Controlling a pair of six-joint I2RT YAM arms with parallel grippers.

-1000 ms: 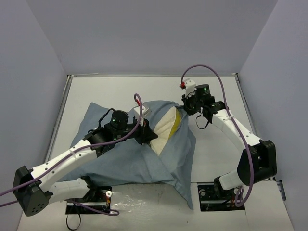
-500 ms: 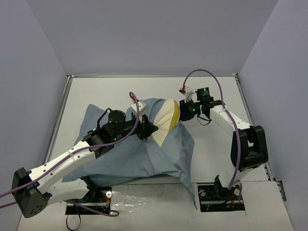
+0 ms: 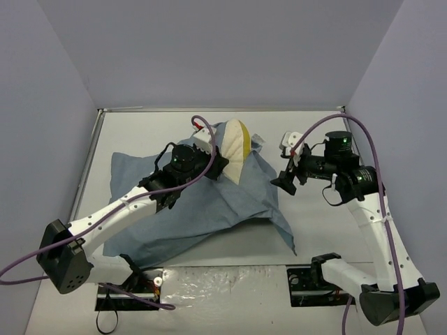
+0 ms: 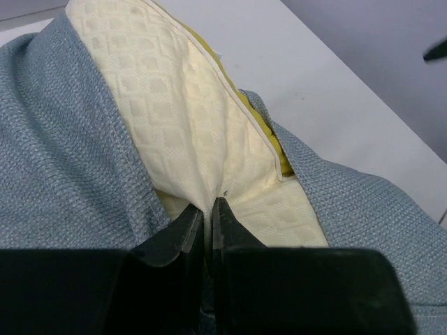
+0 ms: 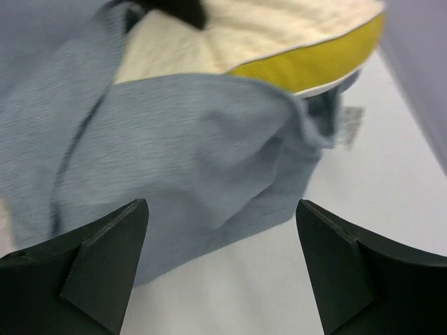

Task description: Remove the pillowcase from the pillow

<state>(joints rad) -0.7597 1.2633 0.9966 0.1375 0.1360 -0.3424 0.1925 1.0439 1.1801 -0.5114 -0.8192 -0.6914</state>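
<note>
The blue-grey pillowcase (image 3: 188,209) lies rumpled across the table's middle and left. A cream corner of the pillow (image 3: 236,145) with its yellow seam sticks out of the case's far opening. My left gripper (image 3: 221,167) is shut on a pinched fold of that cream fabric, and the left wrist view shows its jaws (image 4: 208,206) tight on the pillow (image 4: 174,105) between flaps of pillowcase (image 4: 63,153). My right gripper (image 3: 285,183) hangs open to the right of the cloth, holding nothing. In the right wrist view it (image 5: 222,206) faces the pillowcase (image 5: 174,139) and the pillow's yellow band (image 5: 314,64).
A small white tag (image 5: 349,125) hangs at the pillowcase's opening edge. Bare white table (image 3: 314,230) lies right of the cloth. Grey walls close in the table on three sides. Purple cables loop over both arms.
My right gripper has opened, let go at the case's opening and pulled back to the right. My left gripper has carried the pillow corner toward the far side, and more of it shows.
</note>
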